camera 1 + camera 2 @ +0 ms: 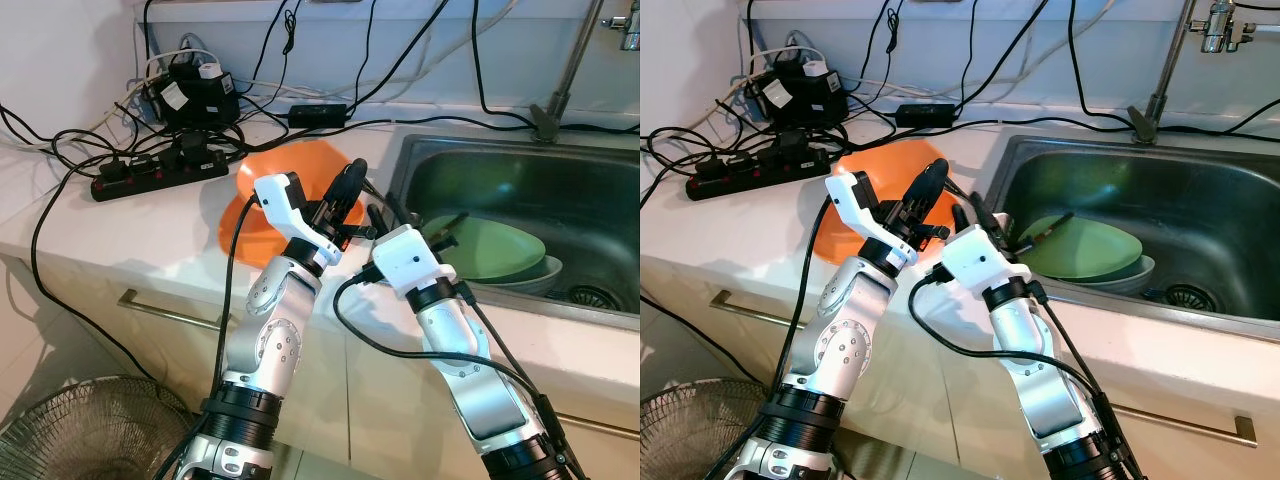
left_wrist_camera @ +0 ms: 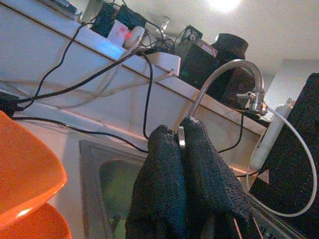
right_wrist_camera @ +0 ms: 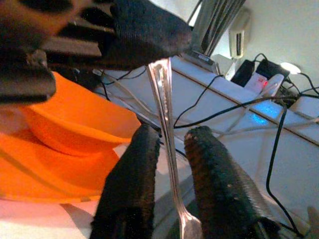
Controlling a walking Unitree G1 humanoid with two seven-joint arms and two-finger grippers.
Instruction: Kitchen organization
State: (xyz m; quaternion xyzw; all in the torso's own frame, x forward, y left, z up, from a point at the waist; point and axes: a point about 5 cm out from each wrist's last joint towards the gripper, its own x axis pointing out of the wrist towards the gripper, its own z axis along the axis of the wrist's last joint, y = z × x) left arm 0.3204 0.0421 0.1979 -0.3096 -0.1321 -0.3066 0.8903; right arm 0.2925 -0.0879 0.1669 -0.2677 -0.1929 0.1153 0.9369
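My left gripper [image 3: 149, 35] clenched a spoon [image 3: 167, 129] between my right gripper's [image 3: 172, 149] parted fingers; green plates [image 1: 495, 250] at two o'clock remained unsorted.

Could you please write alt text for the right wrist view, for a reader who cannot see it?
The left gripper pinches the top of a thin metal utensil handle, which hangs between the open fingers of the right gripper. Orange bowls sit behind on the white counter, crossed by black cables.
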